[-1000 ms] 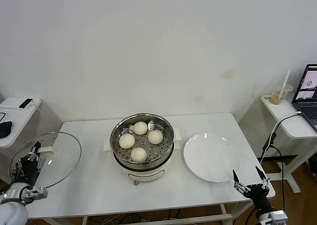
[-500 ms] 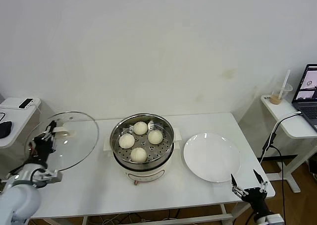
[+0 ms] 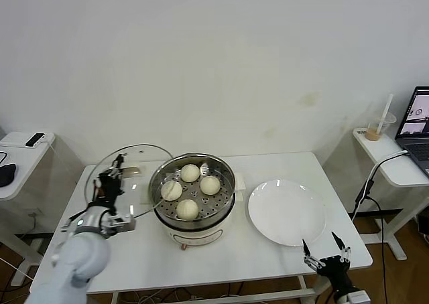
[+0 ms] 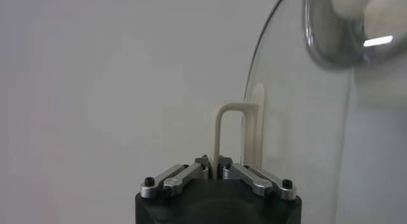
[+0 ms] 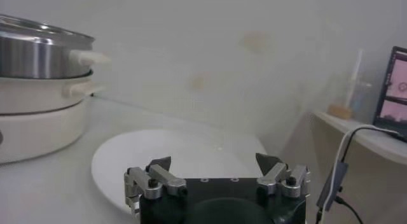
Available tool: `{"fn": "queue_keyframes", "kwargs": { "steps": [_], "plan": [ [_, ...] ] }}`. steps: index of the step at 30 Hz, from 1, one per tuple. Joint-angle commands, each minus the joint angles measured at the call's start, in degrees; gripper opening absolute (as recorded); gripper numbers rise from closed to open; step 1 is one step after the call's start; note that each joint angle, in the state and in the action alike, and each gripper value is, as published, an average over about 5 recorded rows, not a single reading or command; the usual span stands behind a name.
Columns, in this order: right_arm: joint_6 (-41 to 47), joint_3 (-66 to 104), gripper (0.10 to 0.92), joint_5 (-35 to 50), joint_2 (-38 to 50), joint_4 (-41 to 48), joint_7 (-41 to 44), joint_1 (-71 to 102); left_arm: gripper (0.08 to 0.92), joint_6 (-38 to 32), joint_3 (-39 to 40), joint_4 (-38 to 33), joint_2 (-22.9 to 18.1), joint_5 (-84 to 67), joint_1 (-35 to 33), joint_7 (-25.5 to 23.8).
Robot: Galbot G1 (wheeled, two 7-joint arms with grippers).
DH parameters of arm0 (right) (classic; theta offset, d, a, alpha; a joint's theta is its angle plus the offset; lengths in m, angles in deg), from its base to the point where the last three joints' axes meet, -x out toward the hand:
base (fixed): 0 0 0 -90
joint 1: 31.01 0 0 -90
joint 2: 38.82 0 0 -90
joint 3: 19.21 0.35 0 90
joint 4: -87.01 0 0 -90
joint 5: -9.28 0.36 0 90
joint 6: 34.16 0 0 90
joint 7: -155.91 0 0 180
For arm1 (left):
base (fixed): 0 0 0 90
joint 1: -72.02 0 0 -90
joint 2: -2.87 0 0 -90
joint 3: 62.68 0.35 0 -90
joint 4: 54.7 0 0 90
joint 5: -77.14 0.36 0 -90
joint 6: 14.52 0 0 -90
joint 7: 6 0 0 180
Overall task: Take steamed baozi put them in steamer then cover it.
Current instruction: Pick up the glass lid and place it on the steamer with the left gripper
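Note:
Several cream-white steamed baozi point(image 3: 190, 173) lie on the perforated tray inside the shiny steel steamer point(image 3: 228, 182) at the table's middle. The clear glass cover point(image 3: 137, 158) hangs tilted above the table just left of the steamer, and its edge reaches the steamer's left rim. My left gripper point(image 3: 111, 178) is shut on the cover's cream handle point(image 4: 230, 131); in the left wrist view the pads pinch the handle's thin bar and the glass point(image 4: 299, 136) spreads out to the right. My right gripper point(image 3: 326, 254) hangs open by the table's front right corner, holding nothing.
An empty white plate point(image 3: 287, 211) lies right of the steamer, just beyond the right gripper point(image 5: 214, 160). A side table on the right carries a laptop point(image 3: 419, 126) and a drink cup point(image 3: 377, 130), with a cable hanging down. Another small table point(image 3: 20, 163) stands far left.
My left arm has carried the cover rightwards from beyond the table's left edge to beside the steamer. The right gripper has drifted slightly left and down, still open.

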Motion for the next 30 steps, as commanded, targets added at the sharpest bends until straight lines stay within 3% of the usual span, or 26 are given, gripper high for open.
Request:
{"fn": "queue_keyframes", "kwargs": {
  "steps": [1,17,30],
  "plan": [
    [-0.6,-1.5,0.823,-2.9,-0.5,1.3,0.0,-0.4,0.148,5.4,12.8,1.3,-8.5,11.2,10.0,-6.8],
    [0.4,-2.8,0.823,-3.8,-1.2,1.6,-0.5,-0.8,0.148,5.9,16.0,6.0,-16.9,19.1,12.0,-8.6],
    [0.2,-3.0,0.823,-4.2,-1.5,1.9,-0.5,-0.7,0.148,5.6,17.6,9.6,-19.6,21.0,12.7,-8.7]
  ]
}}
